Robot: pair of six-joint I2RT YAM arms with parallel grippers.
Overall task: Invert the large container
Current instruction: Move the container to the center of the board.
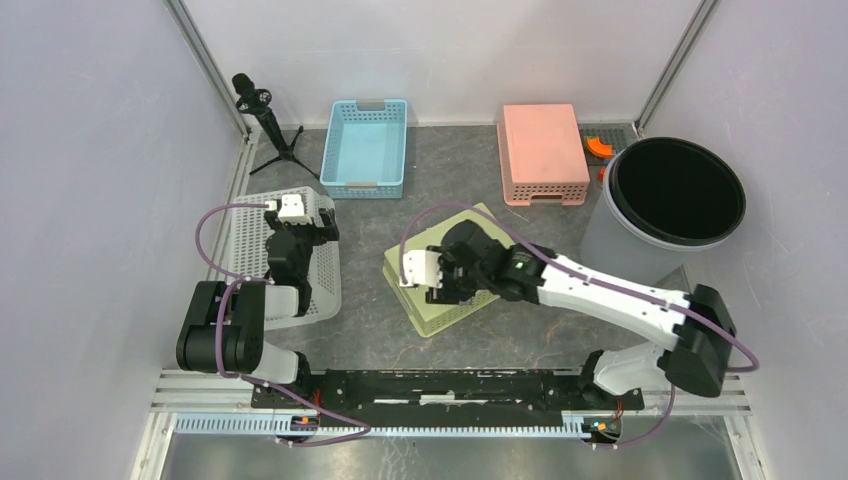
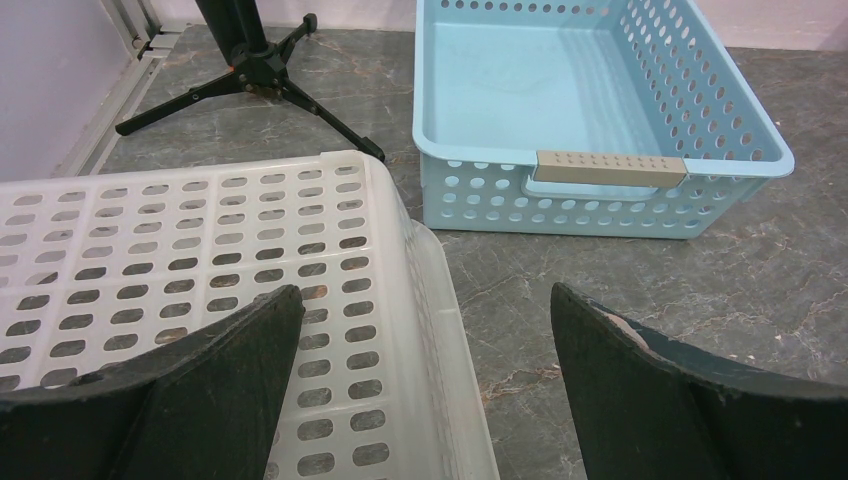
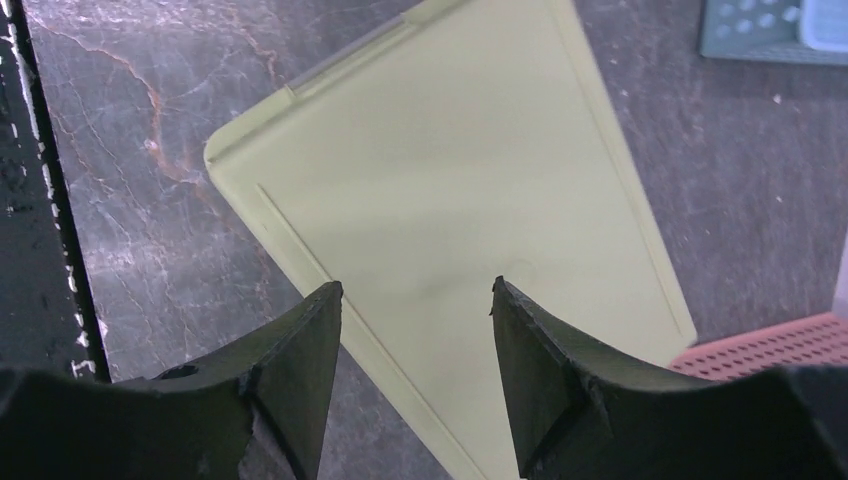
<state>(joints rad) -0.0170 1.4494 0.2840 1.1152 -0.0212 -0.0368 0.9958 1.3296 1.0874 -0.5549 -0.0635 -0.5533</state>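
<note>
The large container is a round grey tub (image 1: 612,238) with a black inside. It stands upright, mouth up, at the right of the table. It does not show in either wrist view. My right gripper (image 1: 448,284) is open and empty, low over an upside-down pale green basket (image 1: 437,316). In the right wrist view the gripper (image 3: 417,300) hangs over the green basket's flat bottom (image 3: 450,180). My left gripper (image 1: 305,222) is open and empty over an upside-down white basket (image 1: 250,250). In the left wrist view the gripper (image 2: 427,310) straddles the white basket's (image 2: 180,230) right edge.
A blue basket (image 1: 366,148) stands upright at the back, also in the left wrist view (image 2: 560,90). A pink basket (image 1: 541,150) lies upside down beside the tub. A black tripod (image 1: 265,115) stands back left. An orange object (image 1: 598,146) lies behind the tub.
</note>
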